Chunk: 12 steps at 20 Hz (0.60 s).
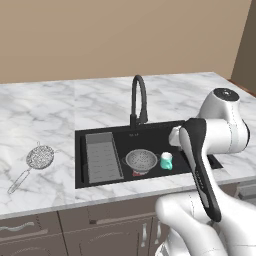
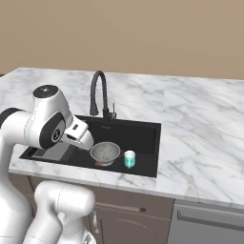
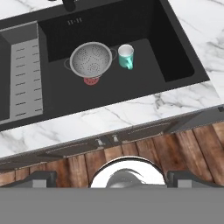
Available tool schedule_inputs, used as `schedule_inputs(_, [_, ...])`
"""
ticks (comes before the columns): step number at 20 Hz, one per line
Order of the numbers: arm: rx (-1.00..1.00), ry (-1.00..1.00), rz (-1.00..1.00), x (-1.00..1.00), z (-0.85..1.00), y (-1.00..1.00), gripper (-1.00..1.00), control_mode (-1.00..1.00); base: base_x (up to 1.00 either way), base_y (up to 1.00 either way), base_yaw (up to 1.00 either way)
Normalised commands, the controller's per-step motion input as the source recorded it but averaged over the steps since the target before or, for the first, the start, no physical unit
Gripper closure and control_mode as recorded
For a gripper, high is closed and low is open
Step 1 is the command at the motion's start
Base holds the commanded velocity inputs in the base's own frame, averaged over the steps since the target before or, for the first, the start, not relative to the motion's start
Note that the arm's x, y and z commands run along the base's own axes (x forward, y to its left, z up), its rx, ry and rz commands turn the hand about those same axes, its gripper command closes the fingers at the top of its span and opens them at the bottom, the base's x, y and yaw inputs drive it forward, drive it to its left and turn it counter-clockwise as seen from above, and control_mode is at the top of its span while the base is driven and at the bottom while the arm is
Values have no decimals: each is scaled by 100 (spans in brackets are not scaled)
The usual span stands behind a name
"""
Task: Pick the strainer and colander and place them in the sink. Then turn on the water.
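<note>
1. The colander (image 1: 141, 160) sits upright on the floor of the black sink (image 1: 150, 131), near the middle of the basin; it shows too in the right base view (image 2: 105, 152) and the hand view (image 3: 91, 59).
2. A red drain piece (image 3: 91, 80) shows just under the colander's near edge.
3. A teal mug (image 1: 166, 160) stands just right of the colander inside the sink, close beside it; whether they touch cannot be told.
4. The grey ribbed rack (image 1: 103, 156) lies at the left end of the basin, apart from the colander.
5. The black arched faucet (image 1: 138, 99) rises from the far rim of the sink, behind the colander, its spout curving towards the basin.
6. The strainer (image 1: 33, 163) lies on the marble counter (image 1: 45, 115), well left of the sink, its mesh basket farther and its wire handle (image 1: 18, 181) pointing near-left.
7. The gripper (image 3: 112, 178) shows in the hand view, its two dark finger tips (image 3: 41, 178) wide apart with nothing between them, empty.
8. The hand camera looks down from the near side of the counter edge, over the cabinet fronts (image 3: 131, 131) and the wooden floor (image 3: 192, 148), with the sink beyond.
9. The white arm (image 1: 220, 132) is folded at the near right of the sink, above the counter edge.
</note>
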Motion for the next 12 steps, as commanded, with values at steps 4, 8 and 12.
schedule_inputs(4, [0,0,0,0,0,0,-100,100,-26,66,-2])
schedule_inputs(8, [0,0,0,0,0,0,-100,100,-24,100,-7])
schedule_inputs(12, [0,0,0,0,0,0,-100,100,-11,99,-6])
